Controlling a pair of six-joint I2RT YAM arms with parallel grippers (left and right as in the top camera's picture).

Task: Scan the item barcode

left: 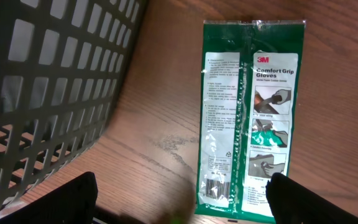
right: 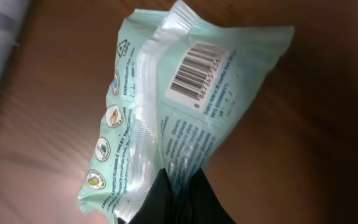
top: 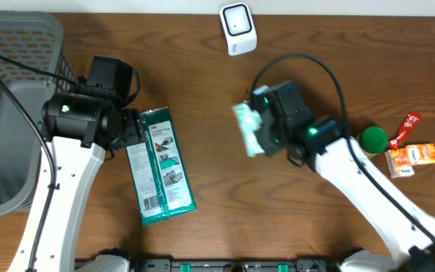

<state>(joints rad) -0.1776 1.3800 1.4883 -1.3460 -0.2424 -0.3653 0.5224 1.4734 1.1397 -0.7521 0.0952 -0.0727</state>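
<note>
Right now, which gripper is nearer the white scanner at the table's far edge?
Right. The right gripper, shut on the mint pack, is almost straight in front of the scanner. The left gripper is open by the green gloves pack, farther off to the left.

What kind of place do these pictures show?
Probably a mock shop checkout on a wooden table: a white scanner-like device, a grey basket, and packaged goods such as the mint pack.
</note>
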